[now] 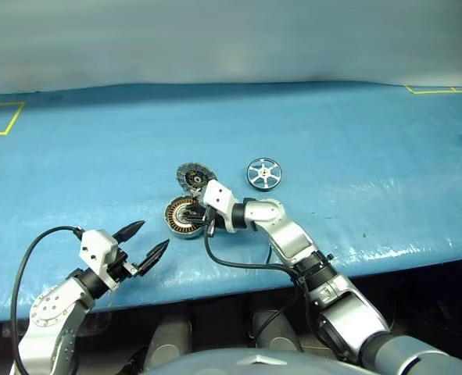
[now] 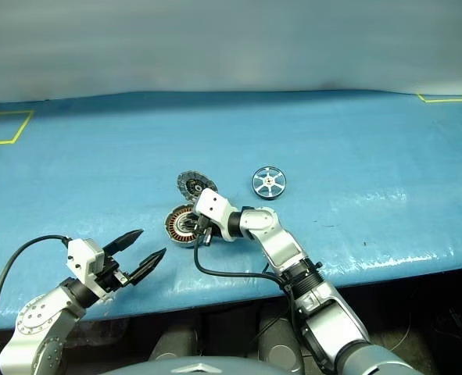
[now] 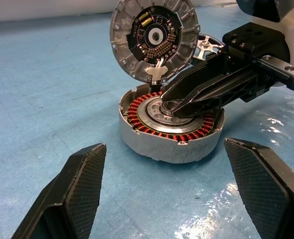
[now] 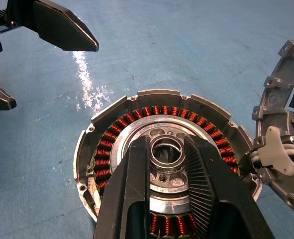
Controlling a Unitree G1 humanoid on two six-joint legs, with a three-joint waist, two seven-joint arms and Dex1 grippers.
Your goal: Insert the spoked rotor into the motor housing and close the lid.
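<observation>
Progress: early. Rotor [image 1: 263, 173] sits on the desk [image 1: 356, 141] at 2 o'clock from the housing [image 1: 180, 218], not inserted. Lid [image 1: 191, 176] stands open. Right claw [image 4: 165, 149] is nearly shut over the housing's hub, gripping it. Left claw [image 1: 148, 240] hangs wide open, empty.

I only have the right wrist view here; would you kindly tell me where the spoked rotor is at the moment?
Observer: The spoked rotor lies flat on the blue table, apart from the motor housing, off to the robot's right of it.
Operator: Thank you. Is the lid fully open?
Observer: Yes, the lid stands upright on its hinge at the housing's far edge, inner face showing.
Operator: And is the left gripper carrying anything?
Observer: No, the left gripper is open and empty, near the table's front edge, left of the housing.
</observation>
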